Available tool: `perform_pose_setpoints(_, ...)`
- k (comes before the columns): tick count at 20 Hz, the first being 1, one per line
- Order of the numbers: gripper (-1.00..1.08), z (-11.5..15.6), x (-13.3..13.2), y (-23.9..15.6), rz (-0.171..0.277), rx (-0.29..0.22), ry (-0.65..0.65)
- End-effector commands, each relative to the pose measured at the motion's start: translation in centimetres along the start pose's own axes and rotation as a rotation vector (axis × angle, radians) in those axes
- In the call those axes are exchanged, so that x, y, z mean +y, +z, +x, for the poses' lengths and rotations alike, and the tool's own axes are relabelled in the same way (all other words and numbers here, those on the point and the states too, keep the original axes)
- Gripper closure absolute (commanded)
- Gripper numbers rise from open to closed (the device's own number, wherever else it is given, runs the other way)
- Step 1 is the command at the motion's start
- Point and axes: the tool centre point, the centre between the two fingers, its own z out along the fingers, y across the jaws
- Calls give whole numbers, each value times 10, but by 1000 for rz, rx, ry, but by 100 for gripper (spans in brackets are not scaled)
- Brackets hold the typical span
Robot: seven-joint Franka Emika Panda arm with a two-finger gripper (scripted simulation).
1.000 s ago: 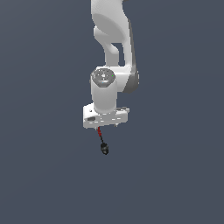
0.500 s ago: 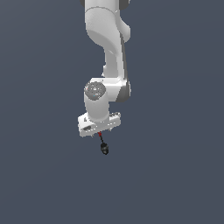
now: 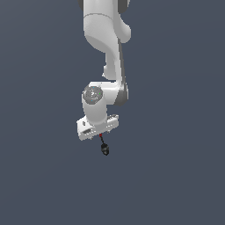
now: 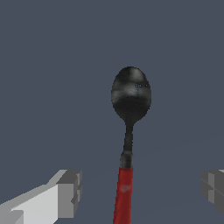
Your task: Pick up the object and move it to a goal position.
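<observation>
Exterior view: my arm (image 3: 107, 52) comes down from the top of the frame w/ the gripper (image 3: 100, 132) tilted, and the object (image 3: 104, 146) lies on the floor below it, partly hidden — red bit right at the hand, black knob at the low end. The flat grey-blue under it is the surface it rests on; it hasn't moved, so I judge it's not lifted.

Wrist view: the object's red shaft runs up between my two finger pads (image 4: 70, 192), black rounded end pointing away from the cam. The pads look well apart from the shaft on both sides, so they aren't pinching it. It's lying on the grey-blue surface, so I haven't got it yet.

Progress: pick-up part isn't done yet. Left — lower, grip and lift it, then carry to the goal pos. No goal marker visible in either view, so can't say how near I am.
</observation>
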Motion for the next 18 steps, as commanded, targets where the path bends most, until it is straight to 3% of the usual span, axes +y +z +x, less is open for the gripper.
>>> perform_pose_setpoints(1,-92,0,0,0,0,0,0)
perform_pose_setpoints(18,-92,0,0,50,0,1,-4)
